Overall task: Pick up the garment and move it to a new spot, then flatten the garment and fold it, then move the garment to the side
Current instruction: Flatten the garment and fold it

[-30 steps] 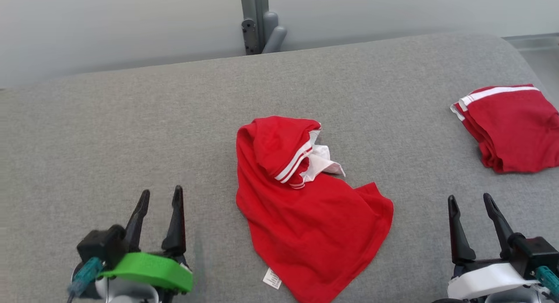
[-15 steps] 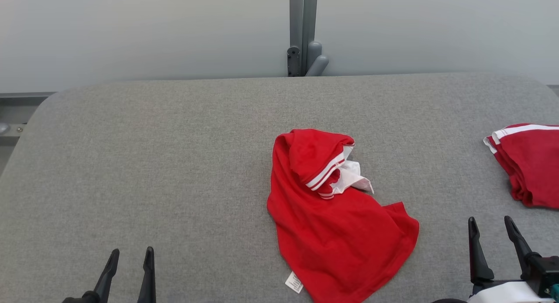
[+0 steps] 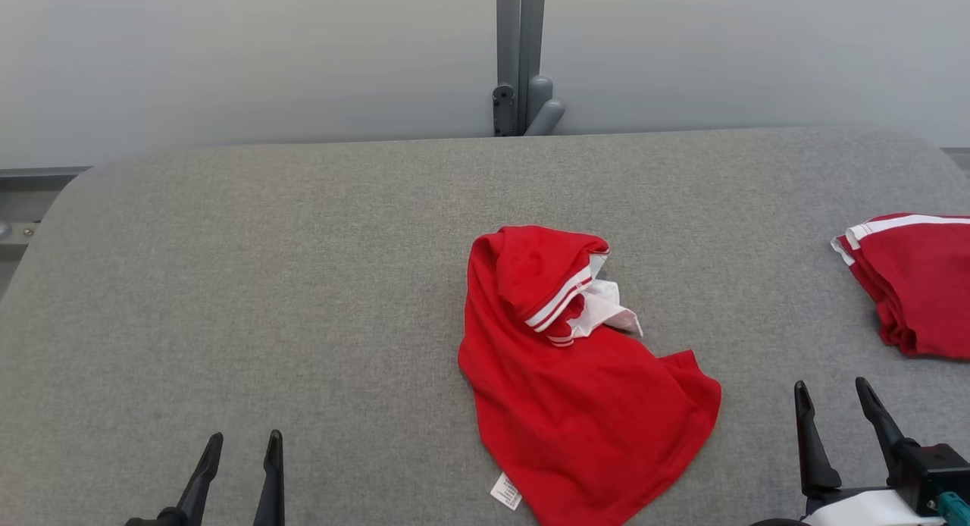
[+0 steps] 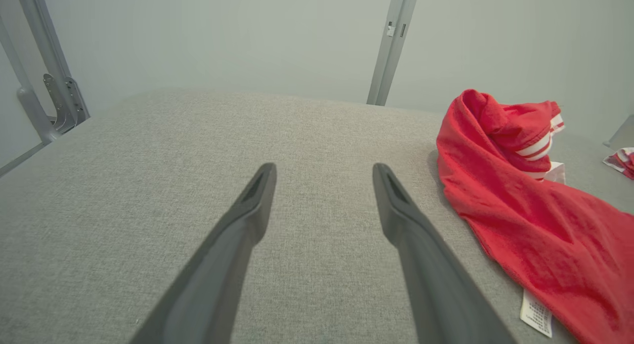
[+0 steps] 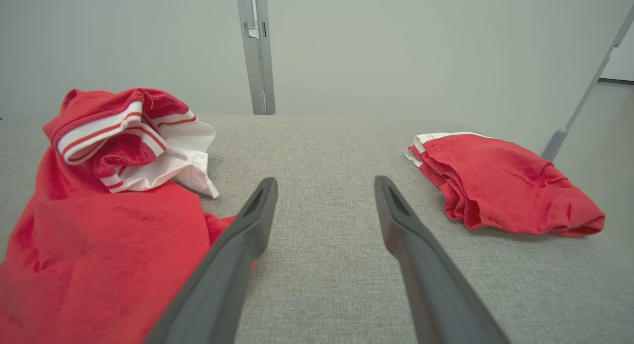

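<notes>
The garment (image 3: 583,405) is a crumpled red shirt with white striped trim and a white label, lying near the middle of the grey padded table (image 3: 303,283). My left gripper (image 3: 244,439) hovers open and empty at the lower left, well apart from the garment. In the left wrist view the garment (image 4: 525,220) lies to the right of the open gripper (image 4: 324,170). My right gripper (image 3: 831,386) stands open and empty just right of the garment's lower corner. In the right wrist view its left finger (image 5: 247,225) overlaps the garment's (image 5: 99,225) edge.
A second red garment (image 3: 917,283), folded, with white stripes, lies at the table's right edge and also appears as the folded pile (image 5: 500,185) in the right wrist view. A grey post (image 3: 519,56) stands behind the table against a pale wall. The table's left half is bare cloth.
The head camera has tilted and turned, so the whole picture has shifted and the grippers sit lower in it. The garment lies as before. Both grippers stay open.
</notes>
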Controlling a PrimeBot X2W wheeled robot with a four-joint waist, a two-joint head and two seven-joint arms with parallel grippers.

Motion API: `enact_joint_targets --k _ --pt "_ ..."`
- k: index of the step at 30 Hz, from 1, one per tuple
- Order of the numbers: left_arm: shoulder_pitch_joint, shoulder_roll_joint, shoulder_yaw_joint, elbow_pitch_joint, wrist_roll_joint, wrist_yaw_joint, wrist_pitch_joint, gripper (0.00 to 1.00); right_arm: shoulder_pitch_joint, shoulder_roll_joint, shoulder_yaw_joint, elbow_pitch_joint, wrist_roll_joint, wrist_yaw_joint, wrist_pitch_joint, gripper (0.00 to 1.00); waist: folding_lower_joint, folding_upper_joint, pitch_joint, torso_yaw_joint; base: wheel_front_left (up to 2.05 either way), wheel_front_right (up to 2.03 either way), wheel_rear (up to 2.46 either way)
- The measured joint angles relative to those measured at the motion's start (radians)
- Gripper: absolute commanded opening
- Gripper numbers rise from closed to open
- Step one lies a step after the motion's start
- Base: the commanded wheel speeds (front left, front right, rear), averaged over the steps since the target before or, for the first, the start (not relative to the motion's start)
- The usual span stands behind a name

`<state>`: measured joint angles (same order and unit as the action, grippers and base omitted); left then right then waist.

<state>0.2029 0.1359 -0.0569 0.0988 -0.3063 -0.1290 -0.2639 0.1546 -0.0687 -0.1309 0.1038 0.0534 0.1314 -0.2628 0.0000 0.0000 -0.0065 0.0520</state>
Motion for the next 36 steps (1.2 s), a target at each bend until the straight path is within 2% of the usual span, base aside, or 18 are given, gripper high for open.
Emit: enact_joint_targets --k 9,12,15,18,23,28,33,36 --pt "-0.019 0.020 0.000 -0.011 -0.007 0.000 0.000 1.00 -0.009 0.000 0.010 -0.001 0.000 0.000 0.000 1.00 0.0000 0.0000 0.009 -0.023 0.00 0.00 0.00" --pt "-0.077 0.020 -0.070 -0.044 -0.005 0.000 0.000 1.00 -0.031 -0.002 0.022 -0.010 0.000 0.000 0.000 1.00 0.0000 0.0000 0.017 -0.040 0.00 0.00 0.00" --pt "-0.166 0.021 -0.186 -0.055 0.002 0.000 0.000 1.00 -0.055 -0.003 0.031 -0.022 0.000 0.000 0.000 1.00 0.0000 0.0000 0.035 -0.056 0.00 0.00 0.00" --pt "-0.298 0.016 -0.288 -0.017 0.007 -0.002 0.012 1.00 -0.093 0.000 0.049 -0.032 0.001 0.000 0.000 1.00 0.0000 0.0000 0.063 -0.074 0.00 0.00 0.00" --pt "-0.537 -0.014 -0.394 0.100 0.054 0.001 0.136 1.00 -0.144 0.012 0.078 -0.038 0.014 0.000 0.000 1.00 0.0000 0.0000 0.120 -0.117 0.00 0.00 0.00" --pt "-0.739 -0.040 -0.464 0.235 0.138 0.026 0.355 1.00 -0.170 0.017 0.085 -0.027 0.030 0.000 0.000 1.00 0.0000 0.0000 0.171 -0.175 0.00 0.00 0.00" --pt "-0.865 -0.061 -0.533 0.333 0.146 0.015 0.540 1.00 -0.184 0.018 0.097 -0.008 0.073 0.000 0.000 1.00 0.0000 0.0000 0.209 -0.239 0.00 0.00 0.00" --pt "-0.922 -0.044 -0.576 0.383 0.182 0.009 0.621 1.00 -0.187 0.018 0.100 -0.002 0.089 0.000 0.000 1.00 0.0000 0.0000 0.226 -0.274 0.00 0.00 0.00"
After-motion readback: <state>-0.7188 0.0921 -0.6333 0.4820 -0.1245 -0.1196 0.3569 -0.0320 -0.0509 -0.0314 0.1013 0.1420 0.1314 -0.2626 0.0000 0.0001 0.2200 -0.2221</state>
